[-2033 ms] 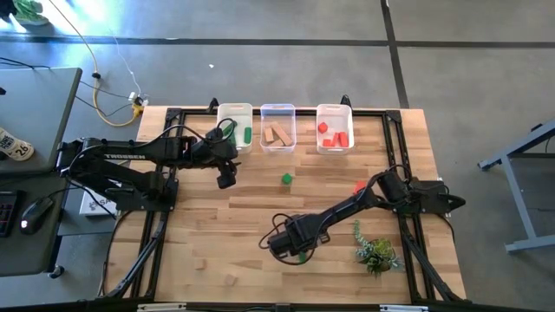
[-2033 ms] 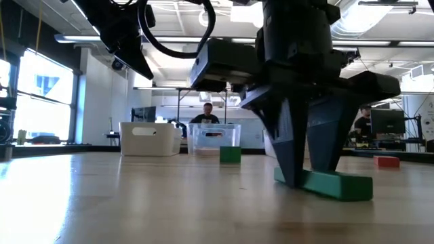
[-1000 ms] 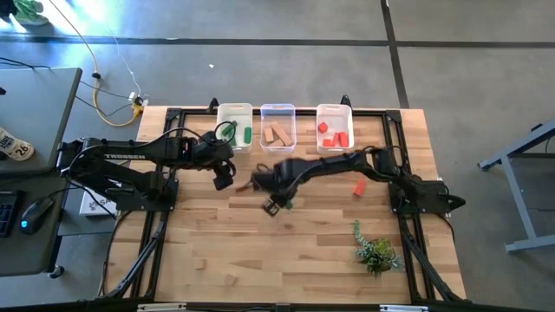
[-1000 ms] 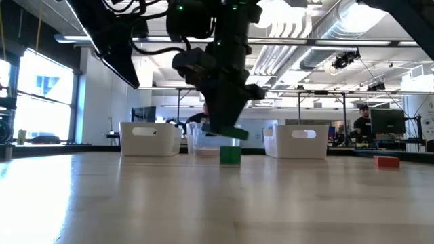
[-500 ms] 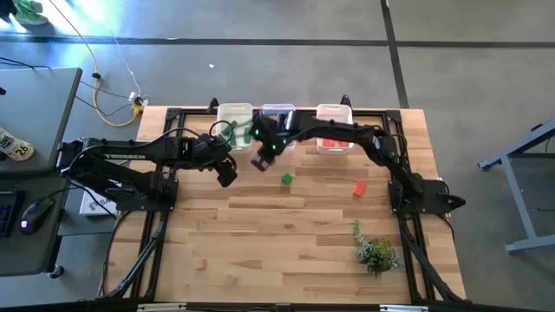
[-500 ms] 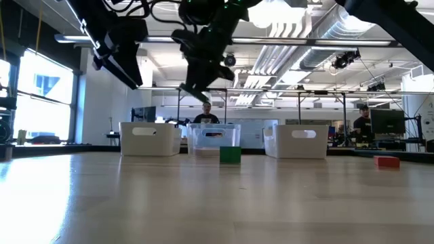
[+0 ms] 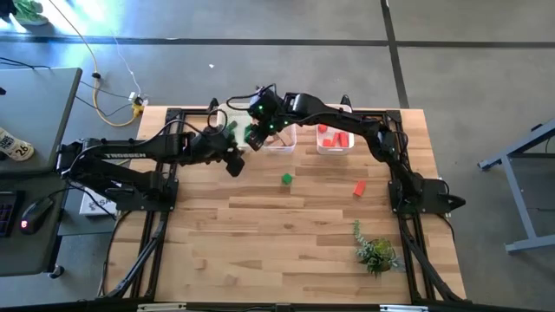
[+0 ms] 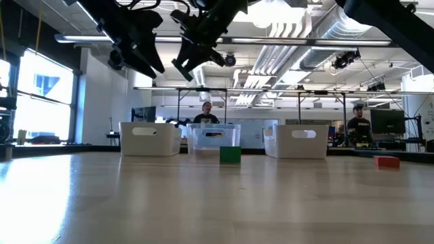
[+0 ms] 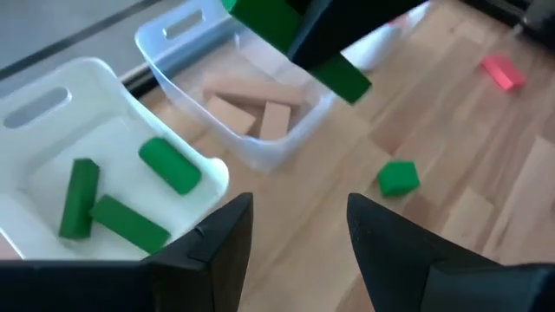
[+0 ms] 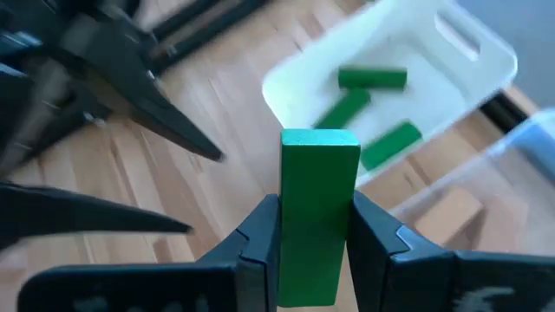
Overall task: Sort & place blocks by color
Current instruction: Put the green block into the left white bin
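Note:
My right gripper point(image 7: 255, 132) hangs in the air over the gap between the left white bin point(image 7: 234, 111) and the clear middle bin point(image 7: 279, 144), shut on a green bar point(image 10: 319, 208). The white bin point(image 9: 52, 147) holds three green blocks, the clear bin point(image 9: 260, 143) holds tan ones, and the right white bin point(image 7: 334, 139) holds red ones. A green cube point(image 7: 287, 178) and a red block point(image 7: 358, 187) lie flat on the table. My left gripper point(image 7: 232, 163) is open, just near of the left white bin, touching nothing. My right gripper pinches the green bar between its two fingers, nearer one end of the bar. In the right wrist view one finger point(image 10: 260, 238) sits on each long side and the bar's free end point(image 10: 319, 143) juts out past them. The bar is lifted clear and tilted.
A leafy plant sprig point(image 7: 375, 251) lies near the table's right near corner, and a tan block point(image 7: 230, 279) lies at the near edge. The three bins stand in a row along the far edge. People sit in the room beyond the table point(image 8: 206, 115).
My right gripper has carried the green bar from low over the table's middle up and toward the far edge, past the green cube, until it is above the bins. It has stayed shut on the bar. The cube and the red block have not moved.

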You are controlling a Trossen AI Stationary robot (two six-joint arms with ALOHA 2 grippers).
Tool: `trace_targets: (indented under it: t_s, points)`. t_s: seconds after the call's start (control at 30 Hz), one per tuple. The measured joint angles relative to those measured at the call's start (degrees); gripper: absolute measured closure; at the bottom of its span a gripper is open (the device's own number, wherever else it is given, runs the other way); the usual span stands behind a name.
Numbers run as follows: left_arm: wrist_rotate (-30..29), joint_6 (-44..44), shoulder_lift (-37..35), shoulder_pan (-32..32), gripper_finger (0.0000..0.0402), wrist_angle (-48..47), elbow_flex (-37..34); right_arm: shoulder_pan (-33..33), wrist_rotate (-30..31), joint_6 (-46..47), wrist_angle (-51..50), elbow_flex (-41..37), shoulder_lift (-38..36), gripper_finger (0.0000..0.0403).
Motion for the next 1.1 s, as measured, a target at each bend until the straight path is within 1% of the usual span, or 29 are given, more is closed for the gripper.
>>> trace_targets:
  t_s: [0.13, 0.33, 0.5, 0.6, 0.7, 0.87, 1.0, 1.1]
  points:
    - [1.64, 0.60, 0.00, 2.07, 0.0225, 1.45, 0.00, 0.00, 0.00, 1.27, 2.35, 0.07, 0.00, 0.0333]
    - [8.70, 1.03, -0.01, 5.56, 0.0225, 3.19, 0.00, 0.00, 1.33, 0.95, 2.98, 0.07, 0.00, 0.0333]
    - [13.51, 4.66, -0.02, 8.90, 0.0225, 3.45, 0.00, -0.41, 0.77, -3.05, 1.45, 0.07, 0.00, 0.0333]
    - [17.72, 4.48, -0.02, 11.41, 0.0225, 3.49, 0.01, -0.59, 0.80, -6.98, -0.65, 0.07, 0.00, 0.0333]
    - [21.58, 2.36, -0.02, 14.07, 0.0225, 3.50, 0.00, -0.46, 1.98, -10.94, -1.57, 0.05, 0.00, 0.0333]
    - [28.01, -4.51, -0.02, 17.61, 0.0225, 3.85, 0.00, 0.97, 4.27, -16.03, -1.88, -0.10, 0.00, 0.0333]
    - [30.40, -10.44, -0.02, 19.24, 0.0225, 3.96, 0.00, 2.11, 5.56, -19.05, -2.16, -0.15, 0.00, 0.0333]
    - [31.69, -12.77, -0.02, 19.91, 0.0225, 4.15, 0.01, 3.14, 9.51, -20.47, -2.40, -0.15, 0.00, 0.0333]
